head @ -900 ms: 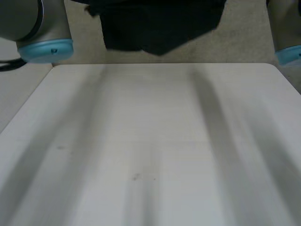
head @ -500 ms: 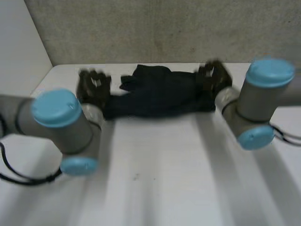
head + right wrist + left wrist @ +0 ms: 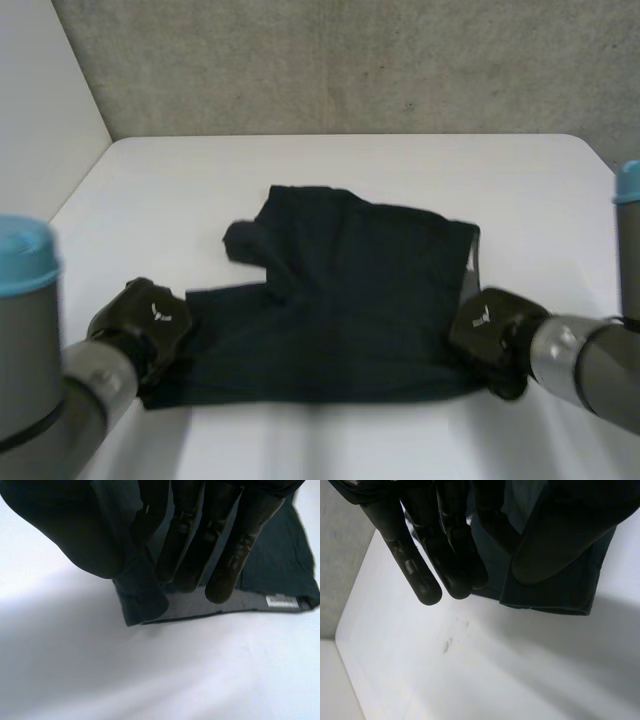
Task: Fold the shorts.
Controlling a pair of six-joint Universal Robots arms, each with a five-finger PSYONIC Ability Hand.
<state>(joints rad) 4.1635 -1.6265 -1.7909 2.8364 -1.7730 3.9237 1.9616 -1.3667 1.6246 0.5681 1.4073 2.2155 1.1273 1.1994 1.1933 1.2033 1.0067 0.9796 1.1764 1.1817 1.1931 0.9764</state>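
The shorts (image 3: pixel 340 300) lie spread across the middle of the desk (image 3: pixel 330 160). Each near corner is held so the cloth is taut and flat, which looks like a lay-out before the first fold. The left hand (image 3: pixel 140 320) pinches the near left corner between thumb and straight fingers. The right hand (image 3: pixel 490 335) nips the near right corner the same way, by the waistband with its small label (image 3: pixel 281 601). One leg hem (image 3: pixel 250 240) is turned over at the far left. Half a second ago the shorts were bunched in a strip at the desk's far edge between both hands, and before that they hung above it. They have since been drawn toward the near side and opened out.
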